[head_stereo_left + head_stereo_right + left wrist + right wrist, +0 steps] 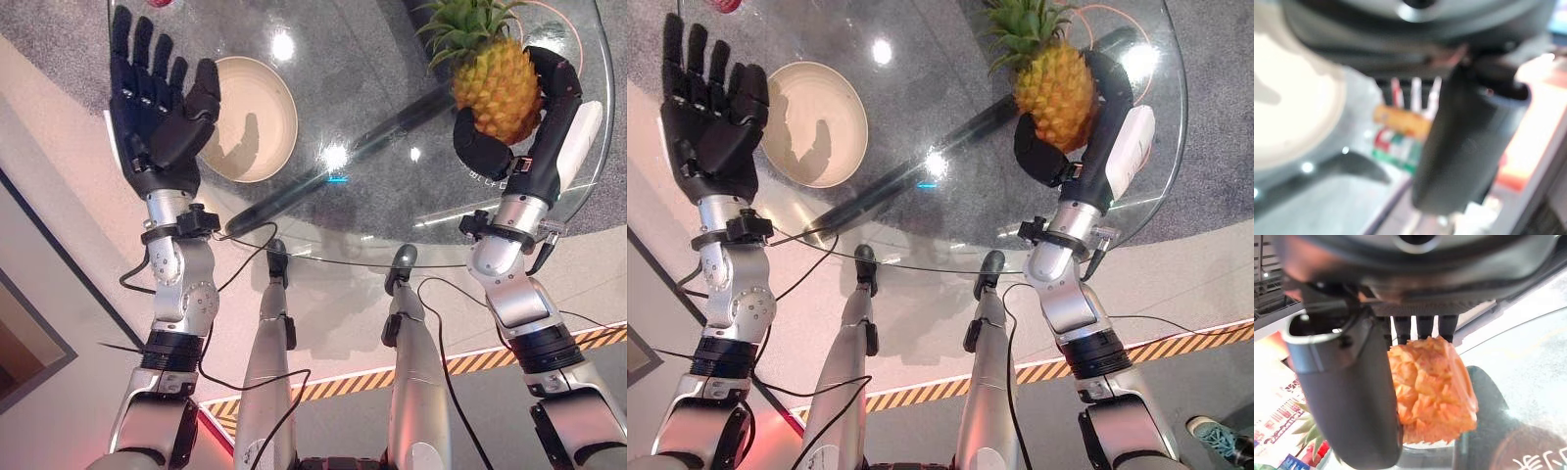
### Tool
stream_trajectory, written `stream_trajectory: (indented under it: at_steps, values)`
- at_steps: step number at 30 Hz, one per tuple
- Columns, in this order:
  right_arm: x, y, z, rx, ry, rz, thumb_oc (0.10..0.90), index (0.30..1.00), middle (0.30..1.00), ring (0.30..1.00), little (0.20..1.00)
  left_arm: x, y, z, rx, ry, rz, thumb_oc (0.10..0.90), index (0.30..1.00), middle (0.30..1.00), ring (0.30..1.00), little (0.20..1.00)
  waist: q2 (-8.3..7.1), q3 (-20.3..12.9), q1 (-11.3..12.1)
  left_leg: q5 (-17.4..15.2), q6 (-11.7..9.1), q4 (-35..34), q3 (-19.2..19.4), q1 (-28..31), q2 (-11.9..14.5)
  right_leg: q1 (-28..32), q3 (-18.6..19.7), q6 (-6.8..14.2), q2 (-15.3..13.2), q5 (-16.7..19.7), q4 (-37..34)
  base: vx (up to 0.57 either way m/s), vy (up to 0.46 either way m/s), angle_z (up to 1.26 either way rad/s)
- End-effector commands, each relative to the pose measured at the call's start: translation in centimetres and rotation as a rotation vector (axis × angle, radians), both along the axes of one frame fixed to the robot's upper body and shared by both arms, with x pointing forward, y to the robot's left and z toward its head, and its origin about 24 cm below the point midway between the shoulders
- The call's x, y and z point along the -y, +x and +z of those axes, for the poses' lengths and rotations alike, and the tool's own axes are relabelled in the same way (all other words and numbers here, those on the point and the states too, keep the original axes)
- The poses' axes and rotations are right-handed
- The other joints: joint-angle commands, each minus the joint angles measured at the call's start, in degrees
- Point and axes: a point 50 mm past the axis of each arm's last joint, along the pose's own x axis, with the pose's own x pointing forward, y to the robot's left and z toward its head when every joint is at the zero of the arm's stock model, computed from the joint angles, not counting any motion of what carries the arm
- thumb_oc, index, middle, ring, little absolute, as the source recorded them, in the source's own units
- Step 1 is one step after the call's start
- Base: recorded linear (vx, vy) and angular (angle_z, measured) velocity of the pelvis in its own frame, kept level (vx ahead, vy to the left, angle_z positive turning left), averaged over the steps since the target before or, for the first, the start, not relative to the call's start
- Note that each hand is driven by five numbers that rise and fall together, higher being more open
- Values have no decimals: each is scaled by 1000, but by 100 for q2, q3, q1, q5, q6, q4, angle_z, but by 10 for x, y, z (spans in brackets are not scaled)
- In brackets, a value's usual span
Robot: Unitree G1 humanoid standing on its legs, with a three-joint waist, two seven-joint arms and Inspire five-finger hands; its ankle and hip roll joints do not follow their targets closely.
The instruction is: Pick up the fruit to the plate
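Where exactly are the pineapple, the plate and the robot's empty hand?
pineapple (pixel 498 86), left eye view, on its yellow body.
plate (pixel 263 83), left eye view, on its bare inner surface.
left hand (pixel 157 103), left eye view, on its open palm.

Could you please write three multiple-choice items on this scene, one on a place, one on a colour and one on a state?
1. Where is the pineapple?
A. on the plate
B. in the right hand
C. on the floor

2. What colour is the plate?
A. cream
B. blue
C. black

3. How is the left hand?
A. curled round the plate
B. pinching the fruit
C. open, fingers straight

Answers:
1 B: the right hand has its fingers curled round the pineapple above the glass table.
2 A: the round plate is plainly cream.
3 C: its fingers stand straight and hold nothing, beside the plate.
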Motion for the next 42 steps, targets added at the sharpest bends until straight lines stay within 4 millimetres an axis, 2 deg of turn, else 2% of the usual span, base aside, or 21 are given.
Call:
stream_trajectory:
  at_steps: [1,5,16,30,42]
  values:
    - [-16,-32,71,418,-60,83,100,300,300,300,200,12,-19,56,269,77,-101,800,900,900,900,900,-26,-120,-79,-418,61,336,52,-52,-185,137,-12,85,156,60,-213,0,0,0]
    - [-22,-33,78,437,-81,118,100,300,300,300,200,28,-12,55,225,97,-215,800,900,900,900,900,-28,-120,-107,-447,55,320,90,21,-165,202,-7,104,157,39,-227,2,4,-1]
    - [-43,-34,93,464,-128,221,100,300,300,300,200,58,-1,56,136,88,-396,800,900,900,900,900,-27,-120,-153,-426,63,296,151,46,-158,209,-5,127,149,77,-264,-4,4,-1]
    - [-62,-31,95,417,-176,299,100,300,300,300,200,78,3,56,115,43,-559,800,900,900,900,900,2,-120,-194,-354,72,237,192,8,-175,175,16,117,135,141,-338,0,0,0]
    - [-74,-29,93,370,-216,366,100,300,300,300,200,88,4,52,88,28,-605,800,900,900,900,900,17,-120,-198,-342,74,234,203,-18,-186,152,12,116,128,147,-344,0,0,0]
